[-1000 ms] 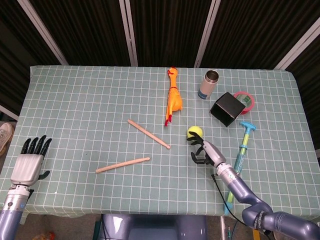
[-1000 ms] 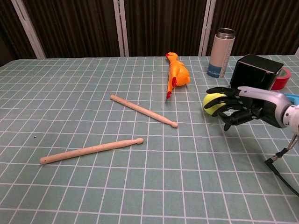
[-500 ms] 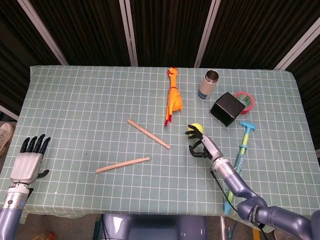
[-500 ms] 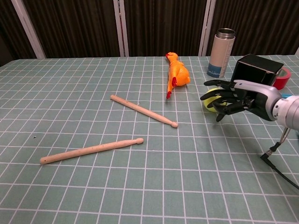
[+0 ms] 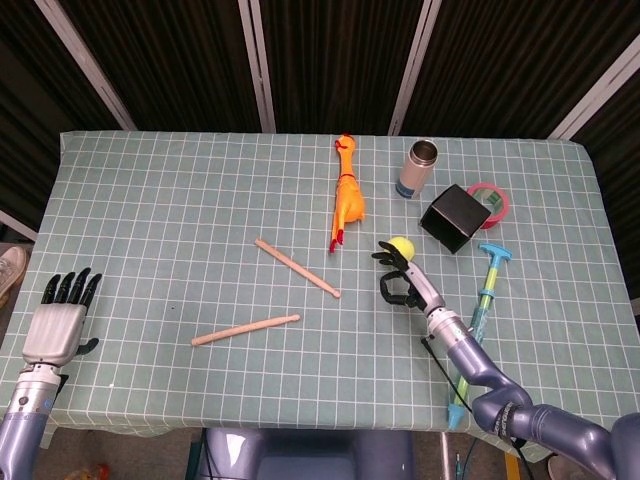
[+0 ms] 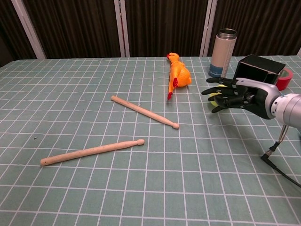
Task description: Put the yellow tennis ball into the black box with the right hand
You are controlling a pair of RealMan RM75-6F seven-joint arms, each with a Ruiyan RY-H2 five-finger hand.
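Observation:
The yellow tennis ball (image 5: 401,245) lies just left of and nearer than the black box (image 5: 452,217), at the tips of my right hand (image 5: 405,280). In the chest view the right hand (image 6: 235,94) has its dark fingers wrapped over the ball (image 6: 217,97), so only slivers of yellow show. The black box (image 6: 258,68) stands right behind the hand, tilted, with its opening not visible. My left hand (image 5: 58,325) rests at the table's front left corner, fingers straight and apart, holding nothing.
An orange rubber chicken (image 5: 347,200) lies left of the ball. A metal flask (image 5: 418,168) and a pink tape roll (image 5: 490,200) flank the box. Two wooden drumsticks (image 5: 297,267) (image 5: 245,330) lie mid-table. A blue-green tool (image 5: 485,290) lies right of my forearm.
The right hand closed its fingers over the ball and moved with it away from me and slightly right, toward the black box. The left hand stayed put.

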